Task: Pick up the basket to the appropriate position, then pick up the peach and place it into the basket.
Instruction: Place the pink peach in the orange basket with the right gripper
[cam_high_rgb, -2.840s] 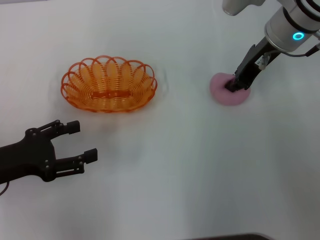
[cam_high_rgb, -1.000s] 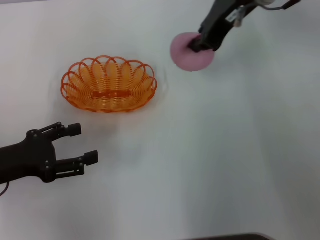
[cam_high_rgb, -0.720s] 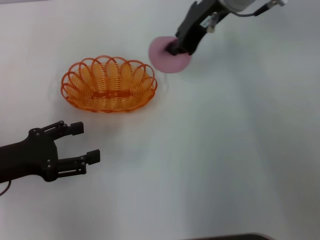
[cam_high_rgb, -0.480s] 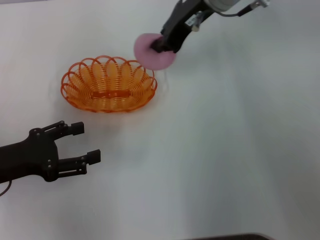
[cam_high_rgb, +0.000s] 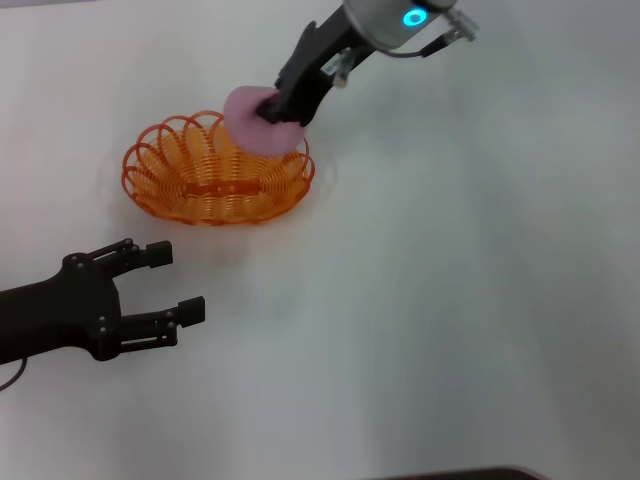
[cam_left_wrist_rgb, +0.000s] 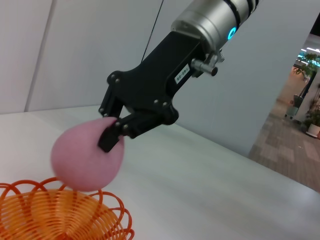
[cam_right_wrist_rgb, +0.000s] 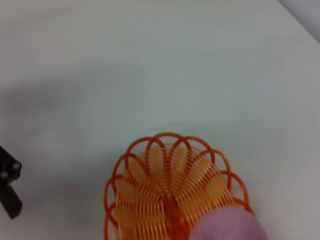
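The orange wire basket (cam_high_rgb: 170, 180) sits on the white table at the left middle; it also shows in the left wrist view (cam_left_wrist_rgb: 60, 217) and the right wrist view (cam_right_wrist_rgb: 160, 195). My right gripper (cam_high_rgb: 272, 108) is shut on the pink peach (cam_high_rgb: 250, 125) and holds it in the air over the basket's right half. The left wrist view shows the peach (cam_left_wrist_rgb: 82, 160) just above the basket's rim with the right gripper (cam_left_wrist_rgb: 110, 135) clamped on it. The peach (cam_right_wrist_rgb: 227, 225) fills a corner of the right wrist view. My left gripper (cam_high_rgb: 170, 282) is open and empty, in front of the basket.
The white table (cam_high_rgb: 450, 300) has nothing else on it in the head view. A dark edge (cam_high_rgb: 450, 474) shows at the table's near side.
My right gripper has lifted the peach off the table at the right and carried it left, to above the basket. My left gripper has barely moved.
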